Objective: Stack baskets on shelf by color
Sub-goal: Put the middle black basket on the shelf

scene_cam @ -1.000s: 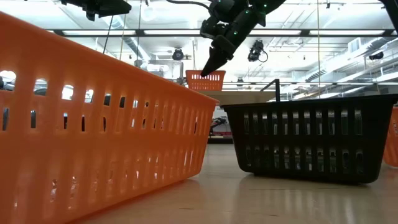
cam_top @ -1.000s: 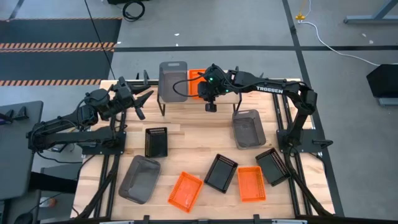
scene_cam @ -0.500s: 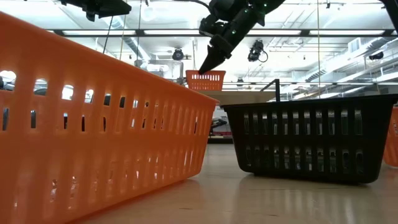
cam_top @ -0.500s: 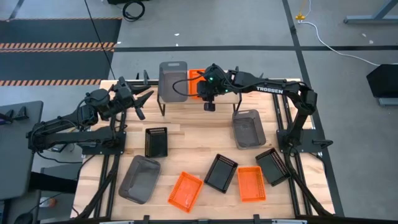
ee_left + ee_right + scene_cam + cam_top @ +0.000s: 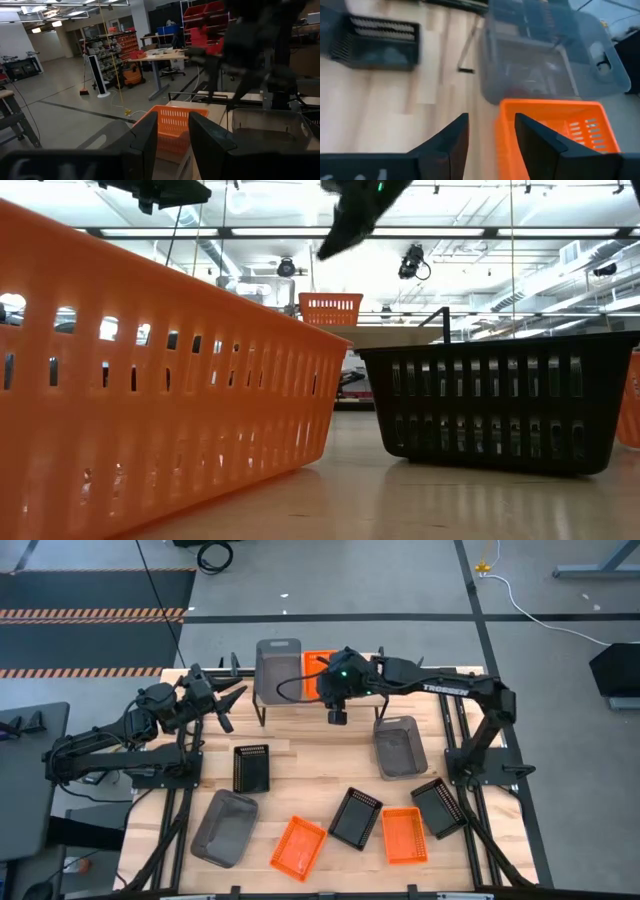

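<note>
Orange basket [image 5: 314, 671] sits on the shelf [image 5: 262, 700] just beside a grey basket [image 5: 277, 668], with the right gripper [image 5: 490, 131] above its near rim, fingers spread and empty, while the left gripper [image 5: 172, 131], parted, waits off left.

floor: yellow cable [image 5: 487, 567] | black coil [image 5: 213, 554] | background: possibly red bins [image 5: 205, 11]

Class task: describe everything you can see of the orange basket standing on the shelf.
The orange basket is a small bright plastic tray with slotted walls and rounded corners. It stands upright on the shelf, close beside a grey basket. The right gripper hangs above it with fingers apart, touching nothing.
</note>
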Controlling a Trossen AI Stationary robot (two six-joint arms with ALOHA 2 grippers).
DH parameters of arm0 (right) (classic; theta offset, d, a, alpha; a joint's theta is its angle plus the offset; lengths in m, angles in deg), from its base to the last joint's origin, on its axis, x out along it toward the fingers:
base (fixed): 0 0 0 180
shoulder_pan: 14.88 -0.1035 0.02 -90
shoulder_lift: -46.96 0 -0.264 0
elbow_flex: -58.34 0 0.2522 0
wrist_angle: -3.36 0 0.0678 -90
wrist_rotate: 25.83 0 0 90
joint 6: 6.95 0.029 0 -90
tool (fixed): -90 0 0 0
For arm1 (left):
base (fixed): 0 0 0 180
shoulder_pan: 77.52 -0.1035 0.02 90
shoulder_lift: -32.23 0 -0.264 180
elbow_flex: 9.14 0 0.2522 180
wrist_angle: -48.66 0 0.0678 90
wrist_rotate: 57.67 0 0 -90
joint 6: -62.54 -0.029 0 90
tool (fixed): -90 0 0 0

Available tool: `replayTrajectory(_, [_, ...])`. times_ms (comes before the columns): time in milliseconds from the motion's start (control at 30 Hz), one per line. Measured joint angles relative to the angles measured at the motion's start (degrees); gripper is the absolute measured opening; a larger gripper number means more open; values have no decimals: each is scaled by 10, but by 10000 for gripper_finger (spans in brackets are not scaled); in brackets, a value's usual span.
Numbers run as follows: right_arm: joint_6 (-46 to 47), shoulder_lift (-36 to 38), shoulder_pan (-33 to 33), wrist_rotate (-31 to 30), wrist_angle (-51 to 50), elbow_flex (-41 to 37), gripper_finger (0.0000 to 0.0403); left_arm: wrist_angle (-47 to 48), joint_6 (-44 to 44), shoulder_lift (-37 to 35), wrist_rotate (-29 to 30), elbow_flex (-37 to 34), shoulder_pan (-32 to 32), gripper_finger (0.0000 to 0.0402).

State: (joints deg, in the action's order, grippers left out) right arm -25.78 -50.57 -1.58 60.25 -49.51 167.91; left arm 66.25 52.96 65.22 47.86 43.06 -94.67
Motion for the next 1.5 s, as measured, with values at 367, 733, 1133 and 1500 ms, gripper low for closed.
replayTrajectory(367, [195,18,-71,-1,-226,17,179,2,0,0,-3,0,0,117])
replayTrajectory(733, [343,15,-155,-1,-252,-67,178,-18,-5,0,-3,0,0,117])
replayTrajectory(1133, [479,14,-247,5,-191,-210,178,-15,44,0,-59,0,0,117])
replayTrajectory(1500, [513,14,-289,-25,-96,-268,178,45,94,0,-68,0,0,117])
